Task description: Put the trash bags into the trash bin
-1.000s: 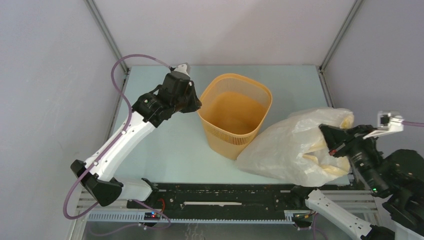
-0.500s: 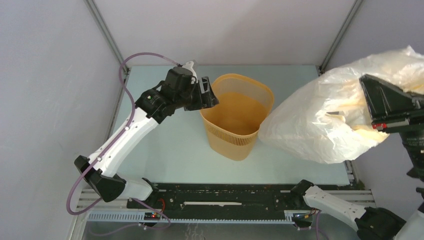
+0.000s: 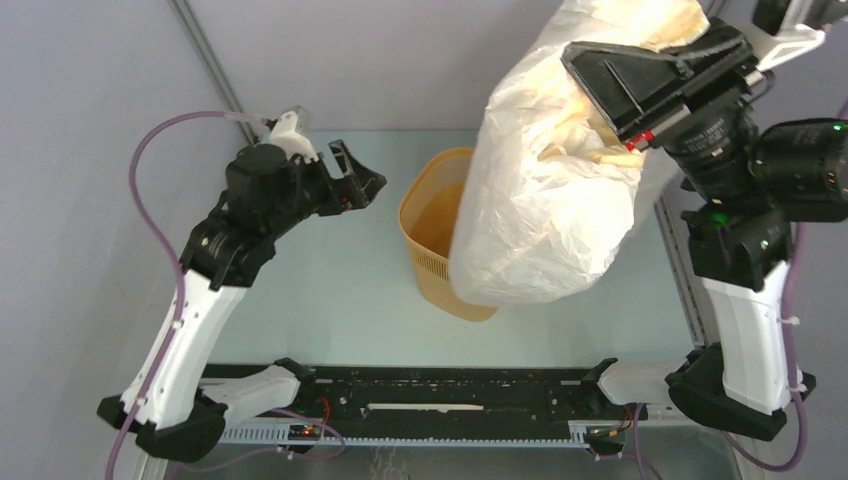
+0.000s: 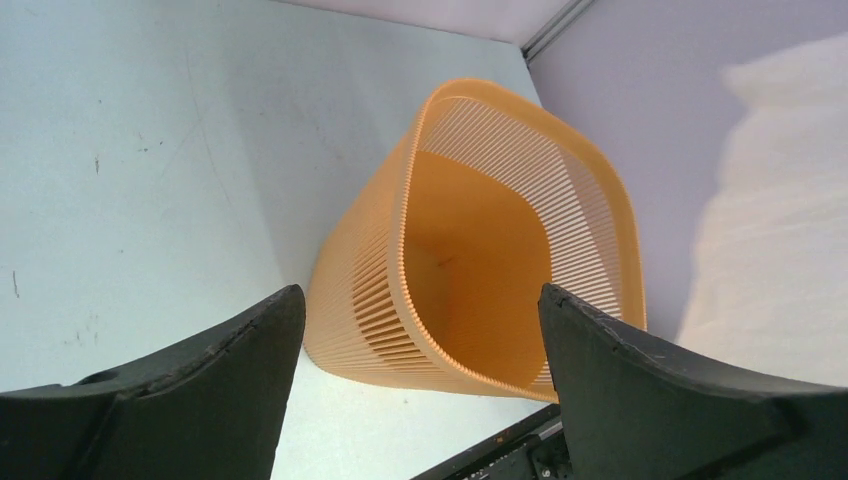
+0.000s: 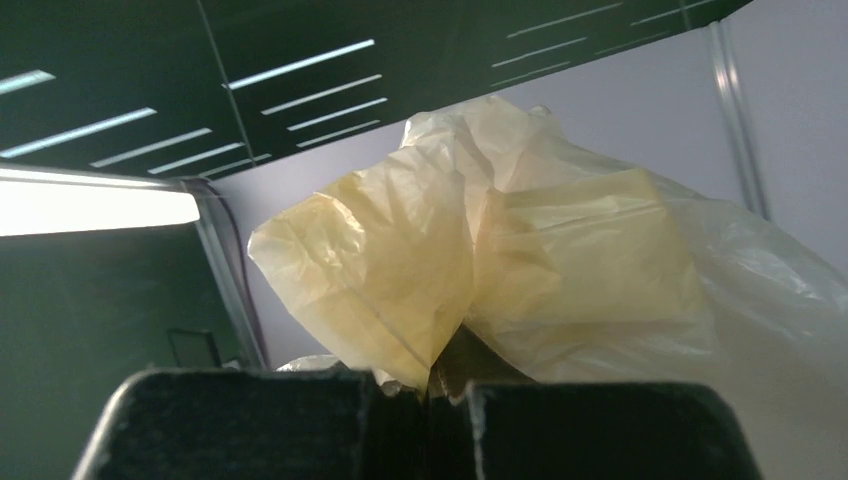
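Observation:
The trash bag (image 3: 545, 215), crinkly cream-white plastic with a pale yellow band, hangs high in the air. Its lower end drapes in front of the right side of the orange trash bin (image 3: 428, 215). My right gripper (image 3: 585, 60) is shut on the bag's bunched yellow top (image 5: 400, 260), which shows pinched between the jaws of that gripper (image 5: 432, 392). The bin (image 4: 480, 250) stands upright on the table with its mouth showing nothing inside. My left gripper (image 3: 362, 172) stands open a little left of the bin's rim, touching nothing. In the left wrist view the gripper (image 4: 420, 295) frames the bin.
The pale green table (image 3: 330, 290) carries only the bin. A black rail (image 3: 450, 385) runs along the near edge. Grey walls and metal frame posts (image 3: 205, 55) close the back and sides. The left arm's purple cable (image 3: 150, 160) loops out to the left.
My right arm has lifted the bag off the table's right side and swung it up and left over the bin. My left gripper has opened at the bin's left rim and drawn back left.

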